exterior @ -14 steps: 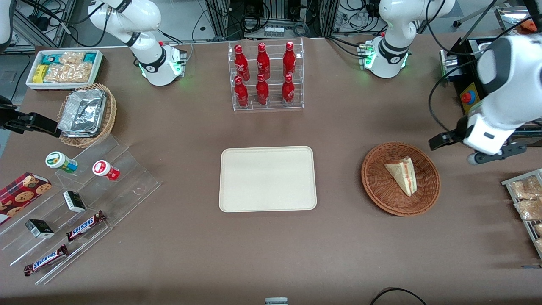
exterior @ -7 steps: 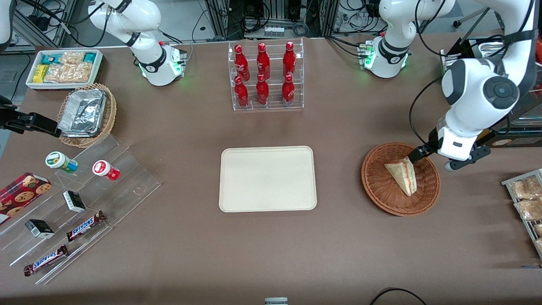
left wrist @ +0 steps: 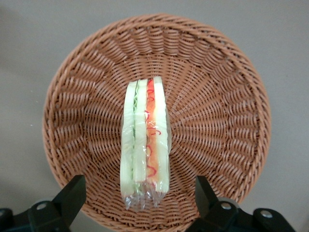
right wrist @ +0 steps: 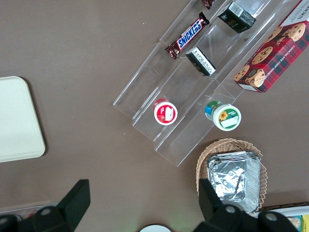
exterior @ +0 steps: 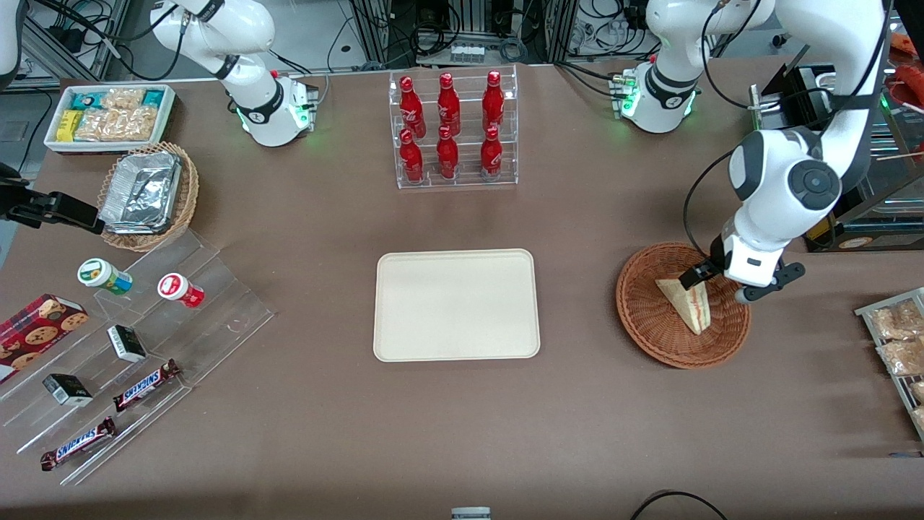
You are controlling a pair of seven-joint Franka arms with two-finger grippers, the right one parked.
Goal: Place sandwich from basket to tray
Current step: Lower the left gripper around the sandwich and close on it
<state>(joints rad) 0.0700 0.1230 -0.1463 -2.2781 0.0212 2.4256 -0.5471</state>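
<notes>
The sandwich [exterior: 689, 302] [left wrist: 145, 145], a clear-wrapped wedge with red and green filling along its cut edge, lies in the round reddish-brown basket [exterior: 650, 318] [left wrist: 217, 121]. My left gripper [exterior: 716, 287] [left wrist: 138, 193] hangs open just above the basket. Its two black fingers are still above the sandwich's end that is farther from the front camera, with wide gaps and no contact. The cream tray [exterior: 455, 303] [right wrist: 17, 121] lies bare at the table's middle, toward the parked arm's end from the basket.
A clear rack of red bottles [exterior: 455, 130] stands farther from the front camera than the tray. A wire rack of snack packets [exterior: 899, 347] sits at the working arm's end. Acrylic steps with candy bars [exterior: 144, 339], a tan foil-container basket [exterior: 148, 195] and a white bin [exterior: 108, 115] sit at the parked arm's end.
The left arm has swung in from the working arm's end of the table and come down over the basket. Its open fingers now hang above the sandwich's end. The sandwich has not moved.
</notes>
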